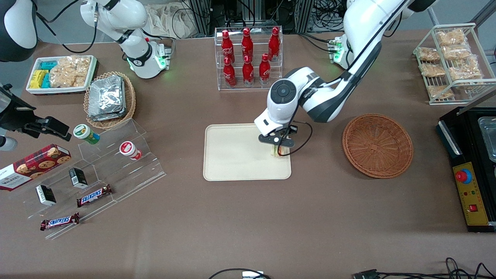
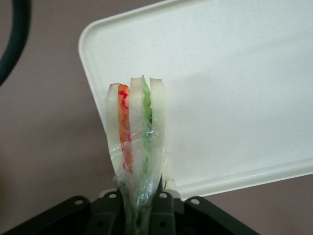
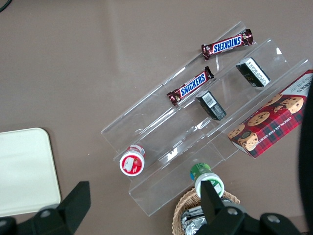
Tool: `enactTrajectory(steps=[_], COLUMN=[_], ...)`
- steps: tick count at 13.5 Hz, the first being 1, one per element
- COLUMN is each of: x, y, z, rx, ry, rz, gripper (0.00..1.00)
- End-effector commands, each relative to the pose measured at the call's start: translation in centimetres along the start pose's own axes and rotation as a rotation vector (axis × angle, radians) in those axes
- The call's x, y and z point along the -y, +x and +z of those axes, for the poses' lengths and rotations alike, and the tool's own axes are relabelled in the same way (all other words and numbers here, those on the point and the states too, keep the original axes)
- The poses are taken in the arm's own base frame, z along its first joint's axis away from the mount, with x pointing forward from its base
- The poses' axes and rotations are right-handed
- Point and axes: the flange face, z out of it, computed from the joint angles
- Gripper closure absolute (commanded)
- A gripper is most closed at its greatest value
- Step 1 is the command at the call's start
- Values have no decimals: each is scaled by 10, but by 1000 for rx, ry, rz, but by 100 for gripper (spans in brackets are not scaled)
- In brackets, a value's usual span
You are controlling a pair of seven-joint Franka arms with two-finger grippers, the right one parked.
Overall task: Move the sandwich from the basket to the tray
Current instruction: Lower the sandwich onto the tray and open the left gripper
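Mid-worktop, the tray point(image 1: 236, 153) lies; above its basket-side point(image 1: 377, 145) edge, the sandwich point(image 2: 137, 142) is held clamped by the gripper point(image 1: 277, 149).

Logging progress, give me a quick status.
Claw shut on sandwich, over tray edge. Basket empty. Nothing in the way.

**Left arm low, gripper clamped**

Left arm reaches in from the working end of the table, elbow bent, wrist turned down. Its gripper point(image 1: 277, 146) points straight down, low over the tray point(image 1: 232, 155) edge nearest the basket point(image 1: 378, 145). Fingers point(image 2: 159, 205) pinched close on the sandwich point(image 2: 137, 142), held upright between them.
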Motion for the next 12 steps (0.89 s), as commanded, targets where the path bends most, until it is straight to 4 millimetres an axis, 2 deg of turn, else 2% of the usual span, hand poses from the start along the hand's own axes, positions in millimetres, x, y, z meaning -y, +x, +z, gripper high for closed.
enactTrajectory(steps=[1, 3, 6, 9, 11, 12], x=[-13, -30, -42, -42, -41, -43], y=[12, 3, -1, -2, -2, -3], z=[16, 29, 44, 56, 65, 67], rx=[0, 1, 24, 31, 27, 23], ry=[12, 33, 31, 46, 66, 72], rz=[-10, 21, 33, 26, -13, -24], gripper=[76, 75, 75, 70, 59, 49])
